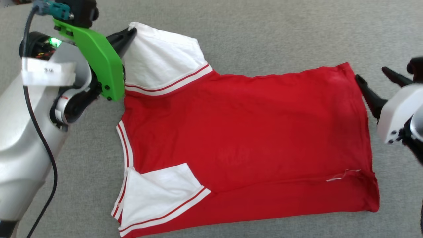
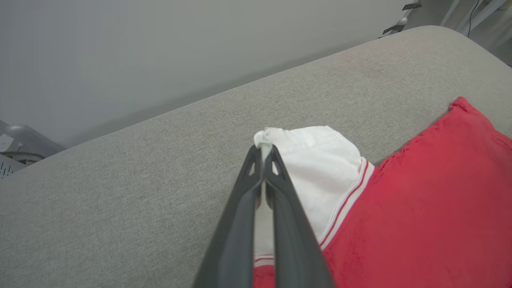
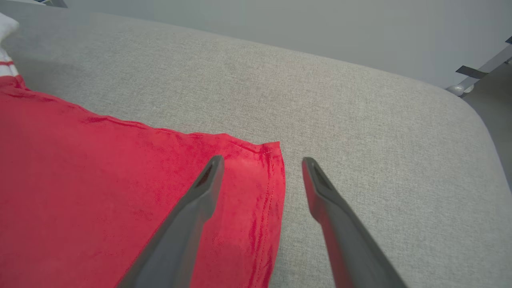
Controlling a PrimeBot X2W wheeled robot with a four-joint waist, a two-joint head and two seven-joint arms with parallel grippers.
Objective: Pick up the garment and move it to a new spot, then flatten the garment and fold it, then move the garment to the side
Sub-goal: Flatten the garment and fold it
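Garment (image 1: 244, 132), just one: left claw (image 2: 264, 150) pinches sleeve (image 1: 162, 56), right claw (image 3: 261, 160) gapes.

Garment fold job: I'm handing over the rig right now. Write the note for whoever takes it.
Left gripper: shut on the tip of the far white sleeve.
Right gripper: open, holding nothing, one finger over the far hem corner, the other over the grey cushion.
Garment: spread on the cushion, plain red side up, near sleeve already folded onto the body.
Done: laid out, mostly flat.
Left: probably fold the far sleeve in, finish folding, move it aside.
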